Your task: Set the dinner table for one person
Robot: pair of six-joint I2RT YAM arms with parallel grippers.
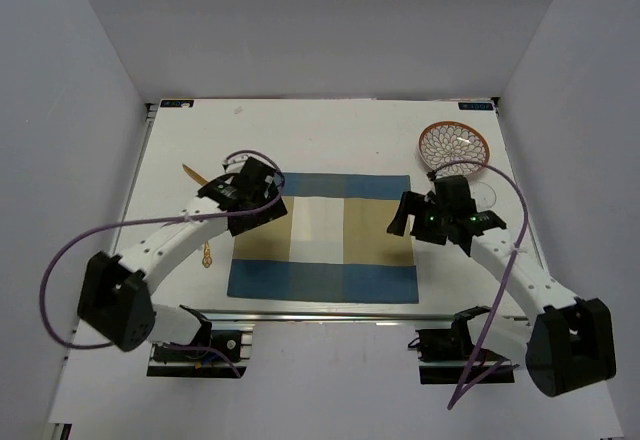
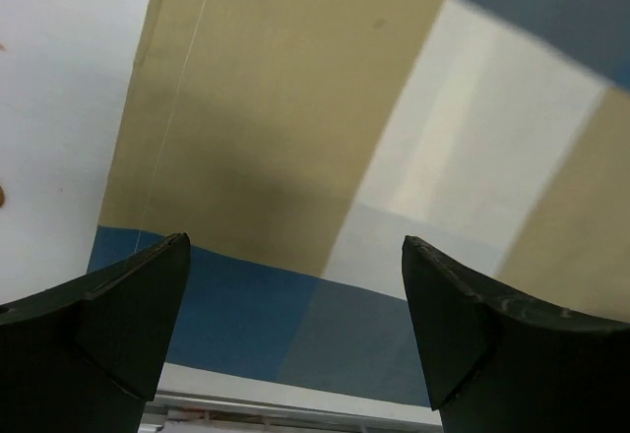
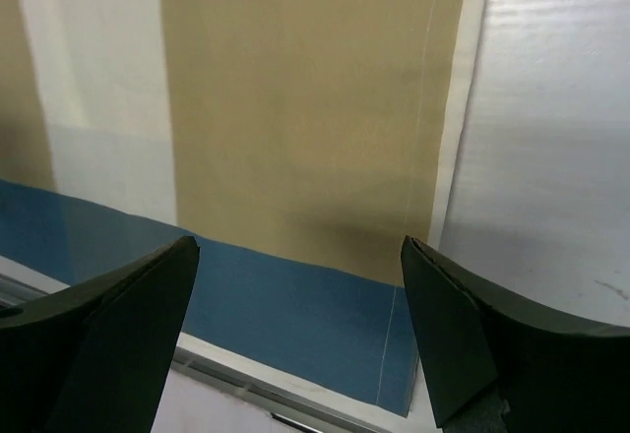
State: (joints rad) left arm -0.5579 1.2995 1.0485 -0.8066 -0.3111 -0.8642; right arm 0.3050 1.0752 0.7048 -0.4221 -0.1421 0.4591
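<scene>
1. Nearest to me, the two arm bases sit at the near edge. The left gripper hangs over the left side of the placemat and the right gripper over its right side. Both have their fingers spread wide with nothing between them.
2. The dinner table is the white top under everything, running out to the walls on three sides. I judge it rigid, heavy and smooth. It is something to set things on, not to grasp, and light items would probably slide on it.
3. The placemat is soft striped cloth lying flat, midway along the near edge. A pinch at an edge or corner looks like the best hold.
4. One orange-patterned dish sits toward the far right corner. It is probably breakable and best gripped by the rim.
5. What looks like one clear glass stands by the right edge, partly hidden by the arm.
6. Two gold utensils lie along the left edge, thin and likely slippery. I can't tell what kind they are.
</scene>
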